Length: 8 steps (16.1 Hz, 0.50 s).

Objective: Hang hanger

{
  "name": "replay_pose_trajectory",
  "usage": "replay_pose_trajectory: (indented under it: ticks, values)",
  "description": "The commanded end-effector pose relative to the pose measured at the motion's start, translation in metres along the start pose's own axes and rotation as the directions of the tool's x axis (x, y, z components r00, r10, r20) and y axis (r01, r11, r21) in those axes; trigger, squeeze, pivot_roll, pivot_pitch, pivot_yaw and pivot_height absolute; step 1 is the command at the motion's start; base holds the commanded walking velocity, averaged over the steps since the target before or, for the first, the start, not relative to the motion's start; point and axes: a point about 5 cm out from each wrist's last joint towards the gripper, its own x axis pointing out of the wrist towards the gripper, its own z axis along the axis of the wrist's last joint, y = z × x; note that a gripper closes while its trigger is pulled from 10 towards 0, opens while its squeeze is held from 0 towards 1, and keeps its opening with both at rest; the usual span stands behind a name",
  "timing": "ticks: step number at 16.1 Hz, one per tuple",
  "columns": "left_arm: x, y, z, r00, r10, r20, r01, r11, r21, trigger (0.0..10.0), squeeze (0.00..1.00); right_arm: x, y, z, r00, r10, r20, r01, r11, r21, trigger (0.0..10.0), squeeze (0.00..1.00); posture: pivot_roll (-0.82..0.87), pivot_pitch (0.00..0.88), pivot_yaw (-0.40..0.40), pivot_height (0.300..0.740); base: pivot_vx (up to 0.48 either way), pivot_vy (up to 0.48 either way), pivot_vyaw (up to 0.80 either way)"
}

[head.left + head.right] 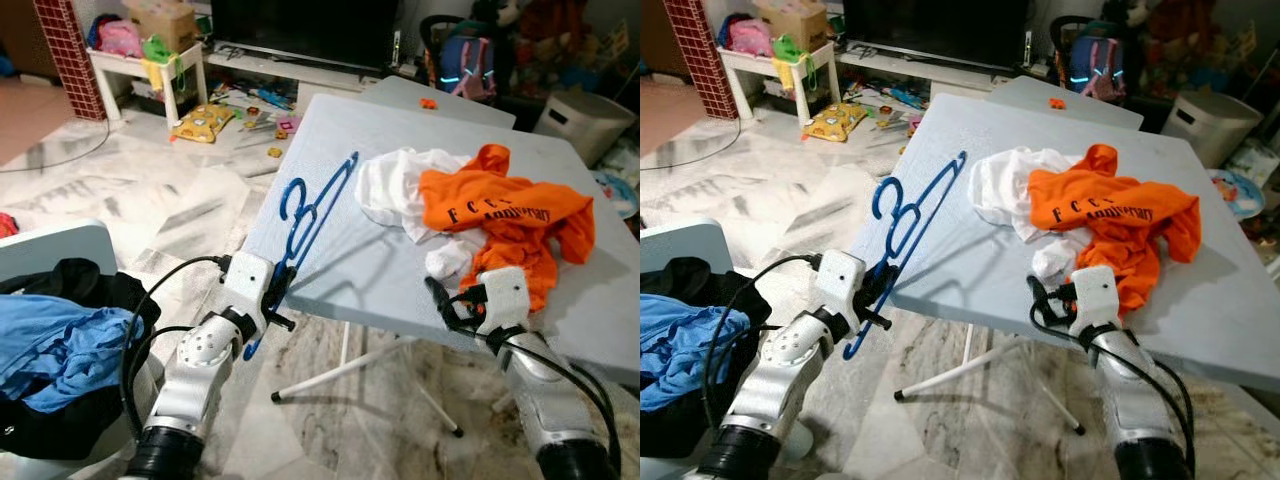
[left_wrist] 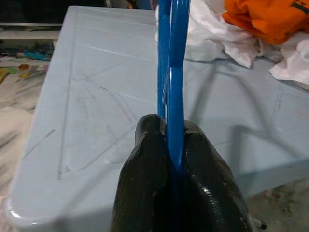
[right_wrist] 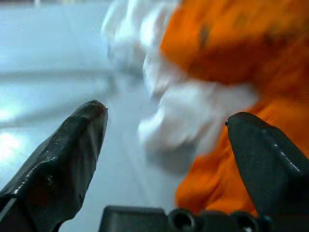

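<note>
The left claw (image 2: 175, 159) is clenched on the blue hanger (image 1: 318, 200), which slants over the counter's (image 1: 400, 270) near-left edge. The right claw (image 3: 164, 130), released, hovers at the counter's near edge by the orange shirt (image 1: 510, 215). The thin bar may twist out during lifting.

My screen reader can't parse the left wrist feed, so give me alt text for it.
The left gripper is shut on a blue hanger, which runs away from the camera over a pale blue table. White cloth and an orange shirt lie on the table's far side.
</note>
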Motion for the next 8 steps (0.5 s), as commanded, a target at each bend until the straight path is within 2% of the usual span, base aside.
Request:
replay_pose_trajectory:
  ticks: [1,3,5,6,7,8]
  values:
    - [0.005,-0.005,0.000,1.000,-0.016,-0.003,0.016,1.000,-0.001,10.0,0.00,-0.006,-0.004,0.015,0.996,-0.052,0.070,0.054,0.998,-0.023,10.0,0.00,0.17,0.000,-0.094,0.740,0.000,0.000,0.00]
    - [0.005,-0.004,-0.001,1.000,-0.014,-0.003,0.014,1.000,-0.018,10.0,0.00,-0.017,-0.005,0.021,0.986,-0.139,0.097,0.139,0.990,0.004,10.0,0.00,0.17,0.000,-0.108,0.740,0.000,0.000,0.00]
    - [0.003,-0.001,-0.003,1.000,0.020,0.000,-0.020,0.999,-0.027,10.0,0.00,-0.033,-0.010,0.019,0.948,-0.304,0.093,0.299,0.952,0.064,10.0,0.00,0.16,0.000,-0.111,0.740,0.000,0.000,0.00]
    - [0.003,-0.002,-0.004,1.000,0.024,0.002,-0.024,0.999,-0.025,10.0,0.00,-0.039,-0.010,0.015,0.935,-0.345,0.081,0.341,0.938,0.057,10.0,0.00,0.15,0.000,-0.109,0.740,0.000,0.000,0.00]
    - [0.003,-0.004,-0.006,1.000,0.020,-0.001,-0.020,1.000,-0.021,10.0,0.00,-0.046,-0.010,0.010,0.916,-0.397,0.058,0.389,0.914,0.115,10.0,0.00,0.14,0.000,-0.105,0.740,0.000,0.000,0.00]
    - [0.004,-0.006,-0.006,1.000,0.012,-0.001,-0.012,1.000,-0.022,10.0,0.00,-0.054,-0.009,0.007,0.905,-0.422,0.047,0.417,0.904,0.098,10.0,0.00,0.11,0.000,-0.097,0.740,0.000,0.000,0.00]
